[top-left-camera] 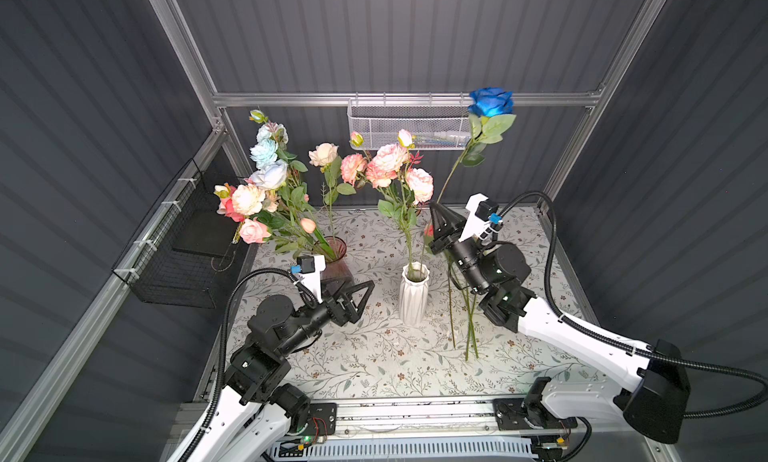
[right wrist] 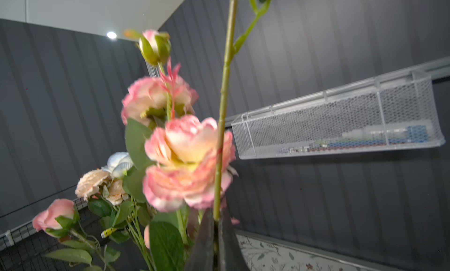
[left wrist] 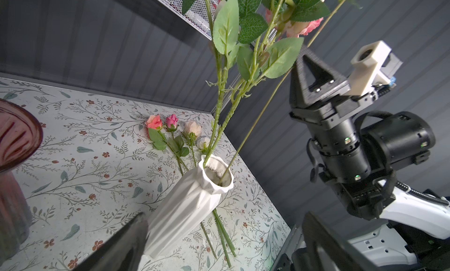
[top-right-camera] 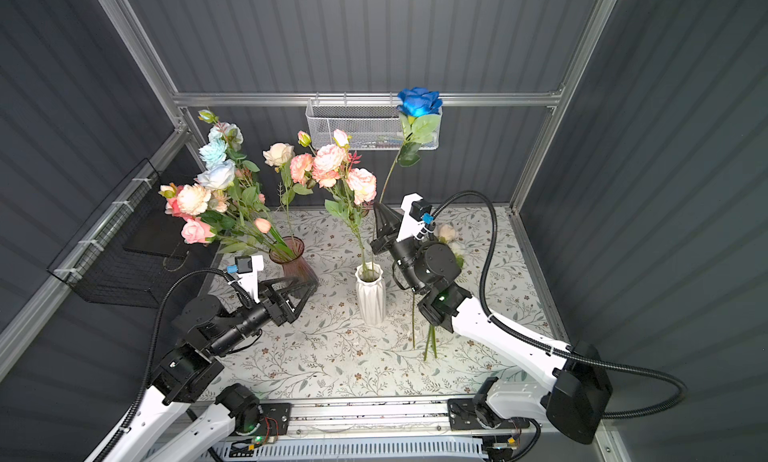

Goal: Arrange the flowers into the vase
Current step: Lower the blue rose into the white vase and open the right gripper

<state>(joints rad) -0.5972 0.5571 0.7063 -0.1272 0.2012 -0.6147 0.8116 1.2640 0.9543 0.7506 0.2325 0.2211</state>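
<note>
right gripper (right wrist: 215, 223) sits closest: i have it clenched on the thin green stem of the dark blue rose (top-left-camera: 491, 101). rose head is up by the white wire basket (top-left-camera: 407, 125); its stem slants down, lower end inside the mouth of the white vase (left wrist: 194, 199). pink peony spray (top-left-camera: 390, 165) stands in that vase too. 4 loose flowers (left wrist: 171, 121) lie flat on the table (top-left-camera: 374, 368) beside it. my left gripper (top-right-camera: 306, 282) is spread wide, empty, just beside the pink glass vase (top-right-camera: 289, 256) holding a mixed bunch (top-left-camera: 266, 177).

Bare mat (top-left-camera: 374, 368) up front gives me room — white vase (top-left-camera: 413, 302) sits mid-table, pink vase (top-left-camera: 336, 252) left of it, loose flowers (left wrist: 179, 143) lying right.
</note>
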